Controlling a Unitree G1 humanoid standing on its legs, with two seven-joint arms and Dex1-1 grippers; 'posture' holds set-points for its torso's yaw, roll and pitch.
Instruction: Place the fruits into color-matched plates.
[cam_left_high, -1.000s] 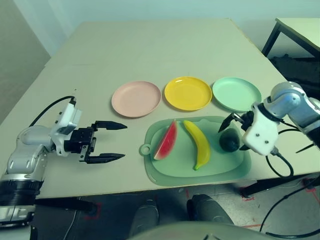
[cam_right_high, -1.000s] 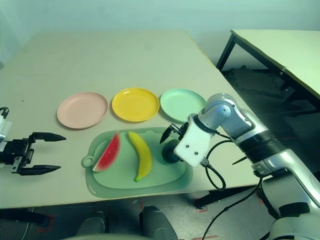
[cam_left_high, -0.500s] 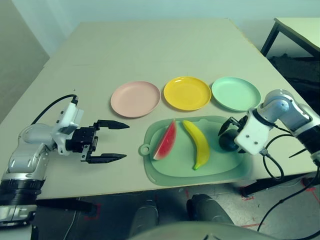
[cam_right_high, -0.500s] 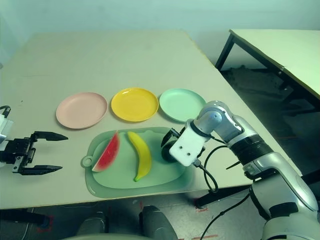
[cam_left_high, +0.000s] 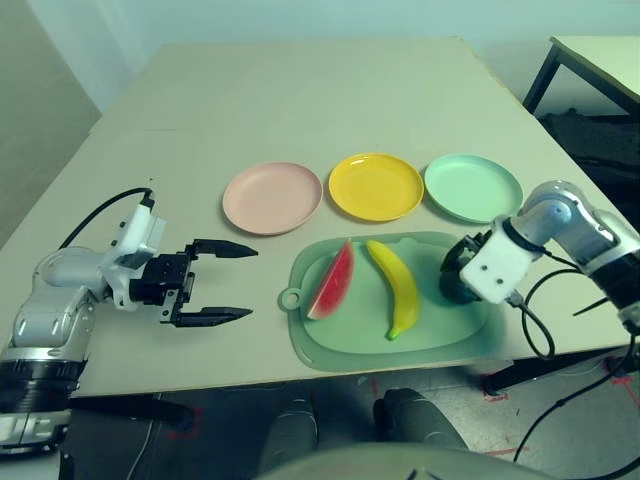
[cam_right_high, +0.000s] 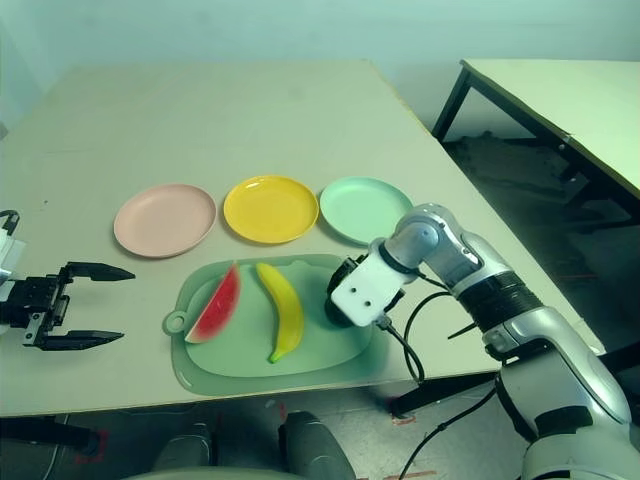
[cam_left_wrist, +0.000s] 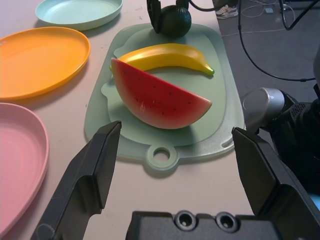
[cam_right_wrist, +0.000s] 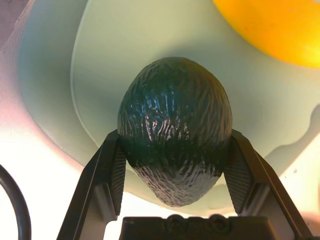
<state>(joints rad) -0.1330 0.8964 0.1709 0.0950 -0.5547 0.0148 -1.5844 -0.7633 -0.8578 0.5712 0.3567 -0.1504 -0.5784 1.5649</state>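
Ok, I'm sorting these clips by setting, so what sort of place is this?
Probably a robotics lab or test room: plain table, red marks taped or painted on the floor, and loose cables near the robot's arm.

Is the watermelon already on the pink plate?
No, the watermelon lies on the green cutting board, beside the banana, and the pink plate is empty.

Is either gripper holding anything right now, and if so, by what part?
The right gripper has the avocado between its fingers, at its sides. The left gripper is open and holds nothing.
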